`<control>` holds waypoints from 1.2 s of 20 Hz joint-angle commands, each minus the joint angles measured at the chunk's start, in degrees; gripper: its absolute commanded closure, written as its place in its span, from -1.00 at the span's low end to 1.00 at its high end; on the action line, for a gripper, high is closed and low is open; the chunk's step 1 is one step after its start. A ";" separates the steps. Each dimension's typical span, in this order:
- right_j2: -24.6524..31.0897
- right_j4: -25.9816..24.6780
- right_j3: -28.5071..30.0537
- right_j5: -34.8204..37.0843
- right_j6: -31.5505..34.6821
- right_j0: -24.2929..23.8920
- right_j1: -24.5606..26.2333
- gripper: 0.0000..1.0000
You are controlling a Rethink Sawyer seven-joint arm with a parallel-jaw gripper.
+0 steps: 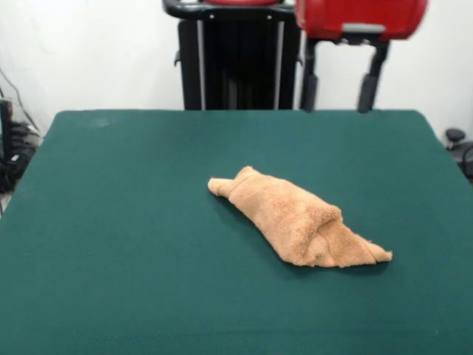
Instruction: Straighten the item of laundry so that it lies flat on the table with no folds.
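Observation:
The light orange-tan terry towel (295, 217) lies bunched and folded over itself on the dark green table (111, 222), a little right of the middle. It forms a long lump running from upper left to lower right, with pointed ends. No stripes or label show. My gripper (338, 92) hangs at the top right, above the table's far edge and well clear of the towel. Its two black fingers (308, 90) stand apart with nothing between them.
The robot's black pedestal (233, 59) stands behind the table's far edge. Cables and dark gear (11, 148) sit off the left side, and a small dark object (458, 144) off the right side.

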 commanded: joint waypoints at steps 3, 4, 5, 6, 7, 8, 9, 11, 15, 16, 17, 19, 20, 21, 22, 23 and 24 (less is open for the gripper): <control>0.34 5.36 2.75 1.12 22.33 5.22 2.32 -1.00; -0.06 5.85 3.53 1.26 23.27 5.76 1.95 -1.00; -0.67 6.03 4.14 1.14 23.85 6.32 1.49 -1.00; -1.32 6.07 4.35 1.77 24.15 6.85 1.24 -1.00; -1.90 6.01 4.70 2.32 23.85 7.15 1.03 -1.00; -1.86 6.16 5.83 1.39 23.22 7.11 0.83 -1.00; -1.76 6.16 6.82 0.29 22.39 6.84 0.77 -1.00; -1.22 6.17 8.89 -2.20 20.81 6.19 0.60 -1.00; -0.74 5.66 11.81 -2.68 17.84 4.81 -0.49 -1.00; -1.01 5.24 12.42 -2.80 17.52 4.93 -0.98 -1.00; -0.94 4.92 13.41 -3.32 16.54 4.53 -1.40 -1.00; 0.25 4.54 15.24 -5.93 13.69 2.86 -1.59 -1.00; 0.90 4.46 15.62 -6.56 12.35 1.92 -1.45 -1.00; 1.34 4.18 16.27 -7.51 11.23 1.12 -1.44 -1.00; 1.70 3.97 16.26 -7.86 10.41 0.46 -1.28 -1.00; 2.20 3.88 17.03 -8.91 9.68 -0.25 -1.32 -1.00; 2.60 3.71 17.38 -9.52 9.08 -0.84 -1.31 -1.00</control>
